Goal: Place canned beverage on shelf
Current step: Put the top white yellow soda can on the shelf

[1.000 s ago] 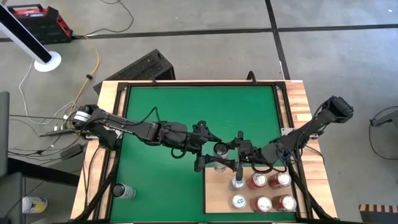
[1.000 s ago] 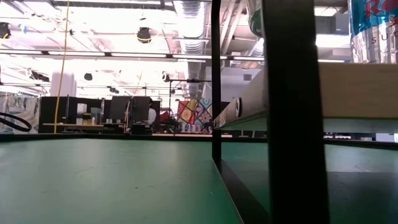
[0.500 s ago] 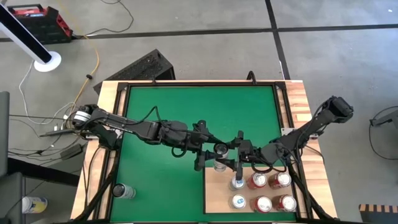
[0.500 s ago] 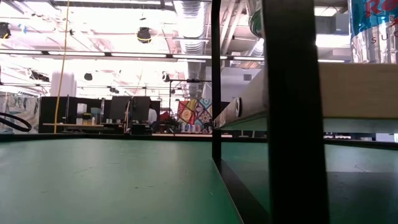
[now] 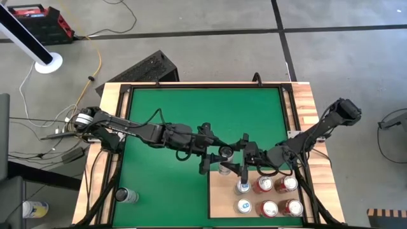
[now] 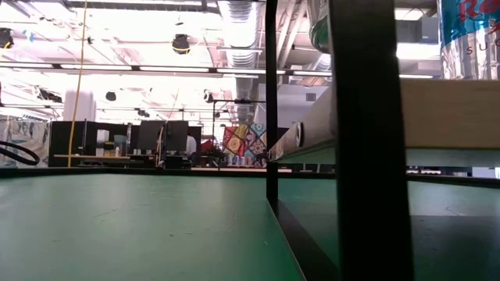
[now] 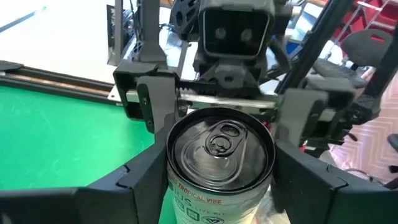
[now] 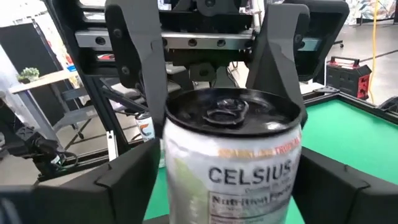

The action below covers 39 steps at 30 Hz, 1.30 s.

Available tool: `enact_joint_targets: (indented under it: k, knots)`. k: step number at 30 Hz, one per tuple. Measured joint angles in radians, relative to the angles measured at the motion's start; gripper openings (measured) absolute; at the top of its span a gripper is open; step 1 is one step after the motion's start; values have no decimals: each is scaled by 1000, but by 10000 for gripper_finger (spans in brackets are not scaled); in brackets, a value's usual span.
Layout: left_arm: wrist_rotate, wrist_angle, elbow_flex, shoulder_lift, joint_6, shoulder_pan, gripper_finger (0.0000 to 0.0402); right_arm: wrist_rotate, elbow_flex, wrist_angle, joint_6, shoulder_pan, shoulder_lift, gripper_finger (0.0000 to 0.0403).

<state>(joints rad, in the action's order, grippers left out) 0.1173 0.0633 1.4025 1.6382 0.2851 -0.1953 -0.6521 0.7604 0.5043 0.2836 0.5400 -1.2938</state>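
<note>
Both arms meet at frame centre in the high view, over the upper-left corner of the shelf (image 5: 254, 197), the pale wood panel at lower right of the green mat (image 5: 184, 121). A Celsius can (image 5: 225, 153) stands upright between them, off the shelf surface. Left gripper (image 7: 214, 171) pinches the can (image 7: 222, 165), fingers against both its sides. Right gripper (image 8: 227, 174) fingers flank the same can (image 8: 231, 162) with gaps showing, spread, not clamping. Six cans (image 5: 267, 197) already stand on the shelf in two rows. Another can (image 5: 125, 196) lies at the desk's lower left.
</note>
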Motion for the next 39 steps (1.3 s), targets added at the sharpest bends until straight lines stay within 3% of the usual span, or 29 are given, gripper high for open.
enact_joint_targets:
  k: [4, 10, 23, 29, 39]
  knots:
    - [2, -2, 0, 0, -4, 1, 231, -1, 0, 0, 3, 0, 0, 367]
    - [34, -20, 16, -12, -42, 1, 231, 0, 1, -27, 21, 4, 38, 369]
    - [119, -151, 112, -38, -105, 2, 231, 11, 0, -222, 136, 85, 274, 367]
    - [79, -153, 112, -36, -53, -78, 231, 1, 0, -224, 127, 115, 376, 367]
    - [267, -68, 114, 4, -6, -216, 231, -28, 0, -224, 50, 113, 433, 368]
